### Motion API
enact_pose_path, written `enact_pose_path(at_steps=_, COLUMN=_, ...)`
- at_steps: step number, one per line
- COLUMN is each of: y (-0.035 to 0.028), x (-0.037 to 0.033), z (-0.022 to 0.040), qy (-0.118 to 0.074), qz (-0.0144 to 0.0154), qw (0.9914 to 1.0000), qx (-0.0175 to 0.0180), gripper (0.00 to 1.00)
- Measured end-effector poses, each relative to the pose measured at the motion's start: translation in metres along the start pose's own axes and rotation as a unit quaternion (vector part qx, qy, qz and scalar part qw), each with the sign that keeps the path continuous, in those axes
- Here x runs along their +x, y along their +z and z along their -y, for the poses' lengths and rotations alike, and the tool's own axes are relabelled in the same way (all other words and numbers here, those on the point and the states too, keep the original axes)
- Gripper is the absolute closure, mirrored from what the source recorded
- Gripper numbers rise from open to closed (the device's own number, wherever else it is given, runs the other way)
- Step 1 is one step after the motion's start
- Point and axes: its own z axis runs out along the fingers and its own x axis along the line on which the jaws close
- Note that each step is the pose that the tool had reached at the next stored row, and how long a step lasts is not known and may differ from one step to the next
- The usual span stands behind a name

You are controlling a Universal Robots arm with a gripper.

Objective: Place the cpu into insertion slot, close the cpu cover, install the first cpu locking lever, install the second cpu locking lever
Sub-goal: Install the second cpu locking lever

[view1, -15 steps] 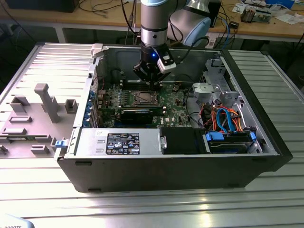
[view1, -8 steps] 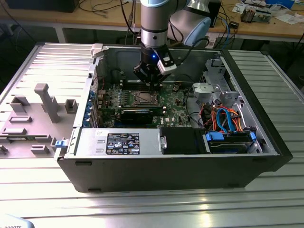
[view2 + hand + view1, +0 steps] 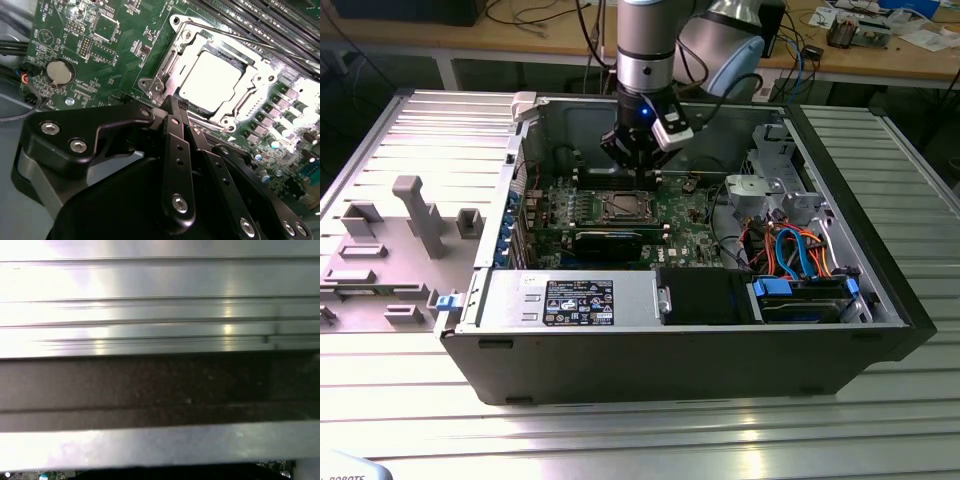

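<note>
The gripper, clenched and empty, hovers by the cpu cover, closed over the cpu; levers likely need latching.

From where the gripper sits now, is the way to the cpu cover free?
Probably yes. The gripper hangs just above the motherboard, beside the socket, and in the second wrist view the cpu cover lies flat around the cpu with a thin lever rod over its edge.
</note>
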Motion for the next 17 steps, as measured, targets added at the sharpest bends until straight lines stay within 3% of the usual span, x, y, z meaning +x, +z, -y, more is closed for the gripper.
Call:
enact_pose_path(at_steps=3, y=-0.0062, x=-0.0002, z=0.0003, qy=0.0, qz=0.0, qw=1.0, qx=-0.0001, gripper=0.89)
enact_pose_path(at_steps=7, y=-0.0057, x=-0.0003, z=0.0035, qy=0.0, qz=0.0, qw=1.0, qx=0.0, gripper=0.89)
enact_pose_path(at_steps=10, y=-0.0048, x=-0.0005, z=0.0106, qy=0.0, qz=0.0, qw=1.0, qx=-0.0006, gripper=0.89)
enact_pose_path(at_steps=17, y=-0.0079, x=-0.0006, z=0.0115, qy=0.0, qz=0.0, qw=1.0, qx=-0.0007, gripper=0.89)
